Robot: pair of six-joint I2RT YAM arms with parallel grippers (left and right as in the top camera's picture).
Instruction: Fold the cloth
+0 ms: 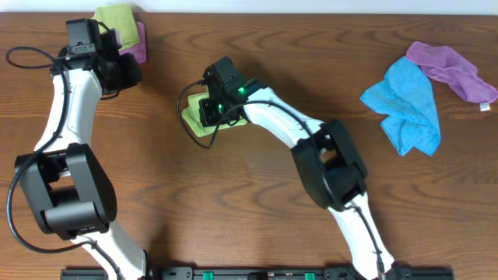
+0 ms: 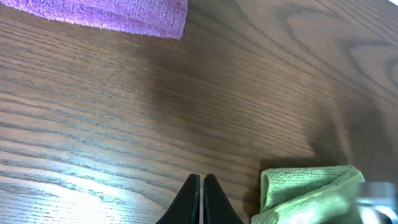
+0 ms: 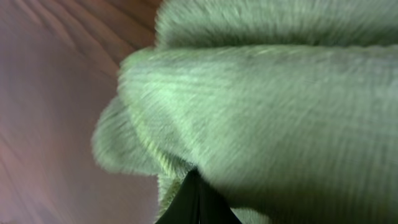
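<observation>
The cloth (image 1: 196,122) is lime green and lies folded small on the wood left of the table's centre. My right gripper (image 1: 207,109) reaches over it from the right and is shut on the cloth, its black fingertips (image 3: 194,186) buried in a thick green fold (image 3: 261,106). My left gripper (image 1: 124,72) is at the far left of the table. It hangs shut and holds nothing, well above bare wood (image 2: 202,182). In the left wrist view a rolled edge of the cloth (image 2: 308,193) shows at the lower right, apart from the fingers.
A second lime-green cloth (image 1: 117,17) rests folded on a purple cloth (image 1: 137,43) at the back left; that purple edge (image 2: 118,15) shows ahead of my left gripper. A bright blue cloth (image 1: 406,105) and another purple one (image 1: 451,68) lie crumpled at the right.
</observation>
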